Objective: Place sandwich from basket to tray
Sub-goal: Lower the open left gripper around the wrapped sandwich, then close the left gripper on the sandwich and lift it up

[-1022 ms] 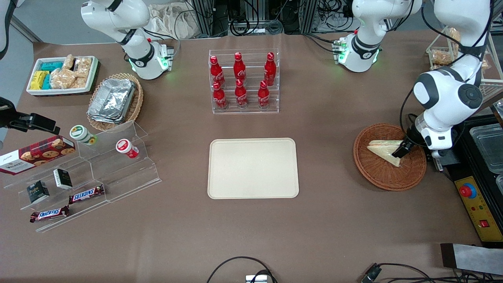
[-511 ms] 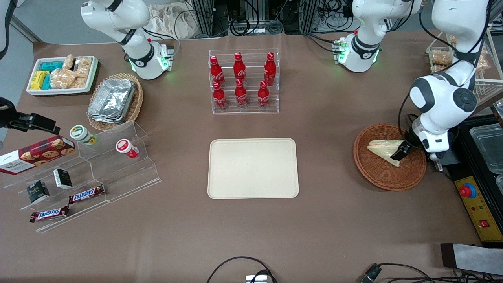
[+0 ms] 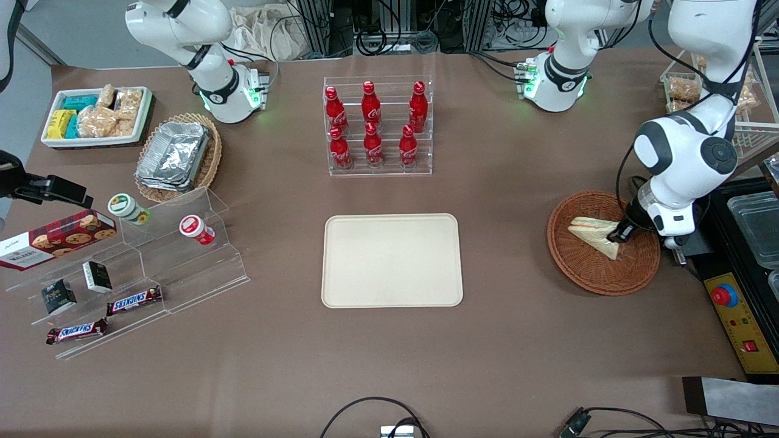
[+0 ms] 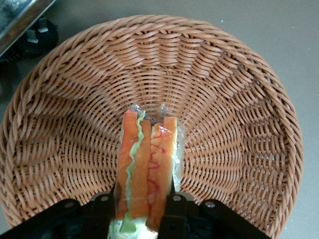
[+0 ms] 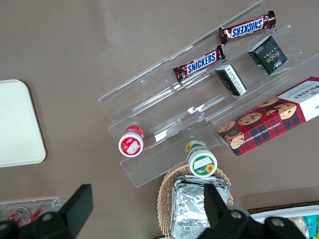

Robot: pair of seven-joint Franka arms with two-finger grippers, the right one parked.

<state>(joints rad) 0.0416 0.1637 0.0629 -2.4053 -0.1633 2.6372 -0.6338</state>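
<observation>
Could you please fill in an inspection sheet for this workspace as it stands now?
Surface: brown table, flat.
Job's things: sandwich in basket; tray bare.
Clutter: bottle rack, snack stand, foil containers, snack bin.
Gripper: gripper in the basket, shut on the sandwich's edge.
Cables: black loop at the table's near edge.
Surroundings: control box with a red button beside the basket.

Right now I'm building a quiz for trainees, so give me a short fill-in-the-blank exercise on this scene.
1. The gripper is shut on the ____.
2. The sandwich lies in the round reddish-brown ____.
3. The cream tray holds ____ items.
4. The acrylic rack farther from the front camera than the tray holds ____ red bottles.

Missing words: sandwich; basket; no; six
</observation>
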